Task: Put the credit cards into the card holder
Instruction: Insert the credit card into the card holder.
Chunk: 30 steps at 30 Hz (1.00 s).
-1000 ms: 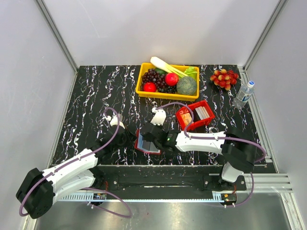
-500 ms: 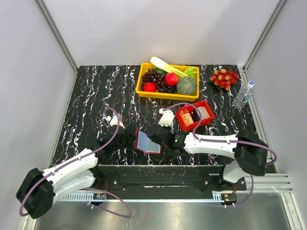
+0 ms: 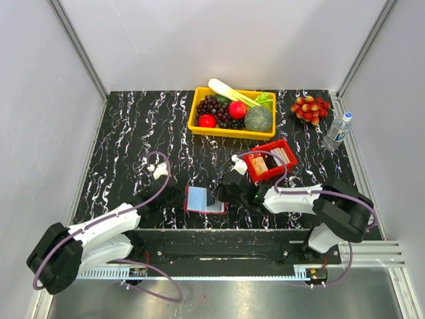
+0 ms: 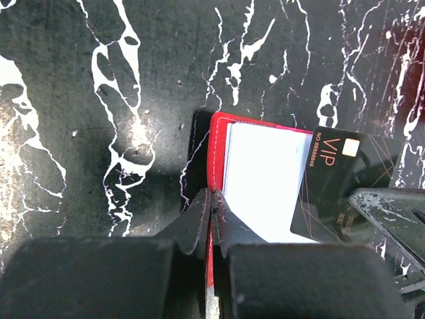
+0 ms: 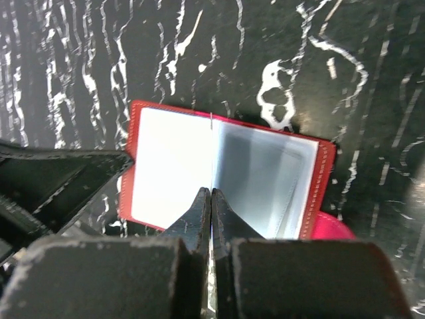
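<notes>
The card holder (image 3: 199,198) lies open on the table, red outside with pale inner faces (image 4: 262,176). My left gripper (image 4: 212,199) is shut on its red left edge. My right gripper (image 5: 211,193) is shut on a black credit card (image 4: 339,179) marked VIP. It holds the card upright at the holder's right side. In the right wrist view that card shows only as a thin edge-on line over the open holder (image 5: 265,176). More credit cards, tan (image 3: 260,167) and whitish (image 3: 282,157), stand in the red tray (image 3: 290,166).
A yellow basket (image 3: 200,126) with fruit and vegetables stands at the back. To its right lie a red fruit cluster (image 3: 311,106) and a water bottle (image 3: 337,131). The red tray sits just behind my right arm.
My right gripper has drawn back to the right, off the middle of the holder, still holding the card. The holder has settled flatter and slightly nearer. The left arm has shifted a little.
</notes>
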{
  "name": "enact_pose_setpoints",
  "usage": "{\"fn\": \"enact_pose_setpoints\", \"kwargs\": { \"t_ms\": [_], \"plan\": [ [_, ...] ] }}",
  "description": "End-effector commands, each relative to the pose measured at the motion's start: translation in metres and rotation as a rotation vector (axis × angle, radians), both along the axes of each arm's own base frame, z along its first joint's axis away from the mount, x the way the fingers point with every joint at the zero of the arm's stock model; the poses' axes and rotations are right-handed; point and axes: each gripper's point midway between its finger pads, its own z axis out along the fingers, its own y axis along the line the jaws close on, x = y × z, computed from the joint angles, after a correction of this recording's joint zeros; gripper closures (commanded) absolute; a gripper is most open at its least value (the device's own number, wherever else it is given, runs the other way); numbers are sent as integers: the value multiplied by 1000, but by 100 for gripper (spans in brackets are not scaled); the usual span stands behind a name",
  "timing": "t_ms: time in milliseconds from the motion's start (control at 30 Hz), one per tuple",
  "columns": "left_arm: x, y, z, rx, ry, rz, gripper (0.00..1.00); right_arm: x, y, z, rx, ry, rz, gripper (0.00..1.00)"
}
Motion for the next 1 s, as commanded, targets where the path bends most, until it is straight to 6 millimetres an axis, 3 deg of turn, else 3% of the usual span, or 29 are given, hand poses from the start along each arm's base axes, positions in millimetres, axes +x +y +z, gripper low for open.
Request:
{"fn": "enact_pose_setpoints", "kwargs": {
  "t_ms": [0,400,533,667,967],
  "plan": [
    [4,6,-6,8,-5,42,100,-6,28,19,195,17,64,100],
    [4,7,-9,12,1,50,100,-3,10,-2,219,107,-3,100],
    [4,6,-9,12,-1,44,100,-2,13,-3,233,125,12,100],
    [4,5,-9,14,3,41,100,-2,15,5,248,103,31,100],
    [6,5,-5,11,-7,41,100,13,3,44,188,-50,33,100]
  ]
}}
